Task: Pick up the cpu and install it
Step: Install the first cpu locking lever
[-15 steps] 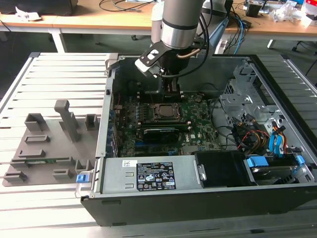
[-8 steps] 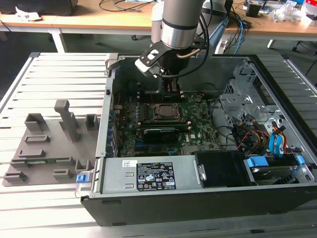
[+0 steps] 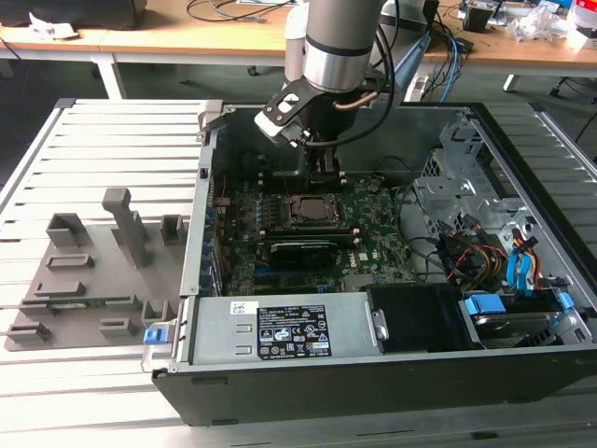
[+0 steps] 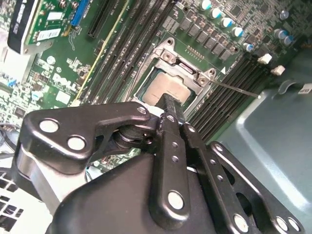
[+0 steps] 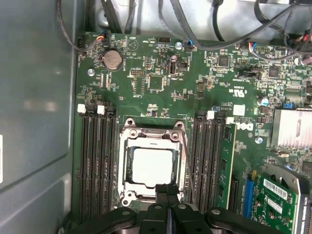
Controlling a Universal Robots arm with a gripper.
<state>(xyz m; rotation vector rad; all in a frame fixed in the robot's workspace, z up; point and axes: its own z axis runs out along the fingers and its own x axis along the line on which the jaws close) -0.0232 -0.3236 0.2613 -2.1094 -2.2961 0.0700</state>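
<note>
The cpu lies seated in the socket on the motherboard, its pale metal top plate facing up inside the socket's silver bracket. The jaws are clenched, with the fingertips pressed side by side and nothing between them, so they grasp nothing. In the first wrist view the cpu sits straight ahead of the jaws, on their centre line, with the near rim of the bracket between the tips and the plate. The tips overlap that rim in the picture, but I cannot tell whether they touch it or hang above it. The second wrist view gives the same line: the fingertips point at the near edge of the cpu, and a thin lever runs off from a socket corner to one side of the jaws. The chip is square, so it has no long axis, and its edges lie square to the jaws' line. Memory slots flank the socket on both sides of the jaws, and one holds a green memory stick. In the exterior view the arm reaches into the open computer case on the desk, with the socket just ahead of and below the jaws. Judging by this, the chip is in place; whether the bracket is latched I cannot tell.
</note>
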